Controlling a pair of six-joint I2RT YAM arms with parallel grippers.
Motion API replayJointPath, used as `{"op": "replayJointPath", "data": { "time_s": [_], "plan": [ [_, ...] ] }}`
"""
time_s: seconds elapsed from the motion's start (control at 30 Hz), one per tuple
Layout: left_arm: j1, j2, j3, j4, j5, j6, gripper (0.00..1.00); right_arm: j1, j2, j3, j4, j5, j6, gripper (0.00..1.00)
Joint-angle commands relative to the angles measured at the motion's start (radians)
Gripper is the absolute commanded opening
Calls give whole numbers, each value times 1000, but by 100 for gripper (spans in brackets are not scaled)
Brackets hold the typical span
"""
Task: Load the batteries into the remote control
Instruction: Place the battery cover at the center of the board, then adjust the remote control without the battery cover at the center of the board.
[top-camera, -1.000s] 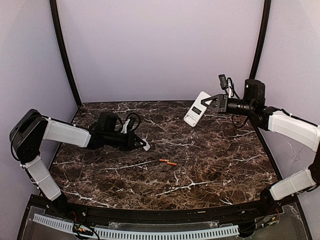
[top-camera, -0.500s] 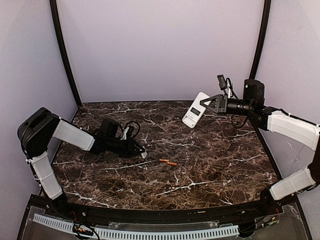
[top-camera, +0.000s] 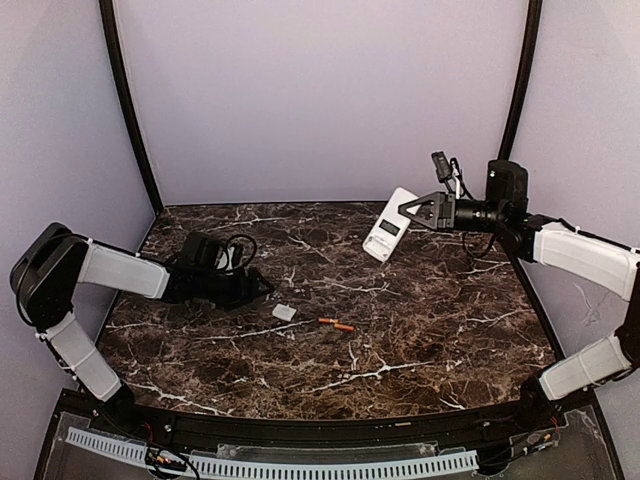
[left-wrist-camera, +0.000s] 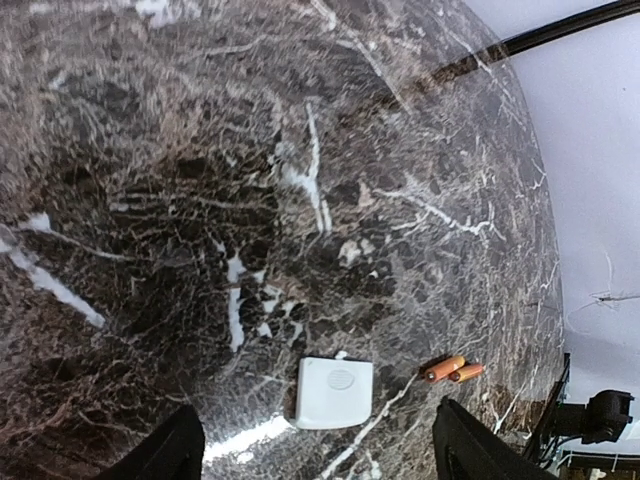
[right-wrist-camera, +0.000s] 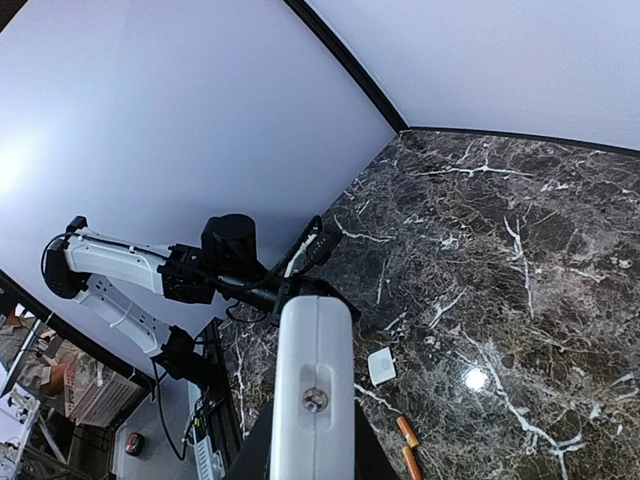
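Observation:
Two orange batteries (top-camera: 336, 323) lie side by side on the marble near the table's middle, also seen in the left wrist view as batteries (left-wrist-camera: 453, 369). The white remote control (top-camera: 390, 225) hangs tilted above the back right, with my right gripper (top-camera: 415, 212) shut on it. In the right wrist view the remote control (right-wrist-camera: 313, 380) shows a narrow side with a screw, and the right gripper (right-wrist-camera: 310, 445) clamps its lower part. My left gripper (top-camera: 258, 290) stands open, low over the table, just left of a small white cover (top-camera: 284, 312). The same cover (left-wrist-camera: 335, 392) lies between the left gripper (left-wrist-camera: 320, 462) fingers' line, just released.
The dark marble table (top-camera: 420, 330) is ringed by lilac walls and two black posts (top-camera: 125, 110). From the right wrist view the left arm (right-wrist-camera: 230, 255) lies left of the remote, the cover (right-wrist-camera: 381, 365) and the batteries (right-wrist-camera: 408, 445) right of it.
My left gripper has opened and let go of the white cover, which now lies on the marble. The left arm drew back to the left. The right gripper shifted the remote slightly left.

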Motion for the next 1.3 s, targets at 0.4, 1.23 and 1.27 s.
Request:
{"op": "replayJointPath", "data": {
  "time_s": [0.4, 1.23, 1.27],
  "plan": [
    [-216, -143, 188, 178, 274, 240, 65, 118, 118, 53, 21, -181, -60, 0],
    [-299, 57, 255, 477, 429, -19, 9, 209, 212, 68, 134, -200, 24, 11],
    [-299, 60, 255, 489, 430, -33, 7, 210, 213, 65, 137, -205, 28, 16]
  ]
}}
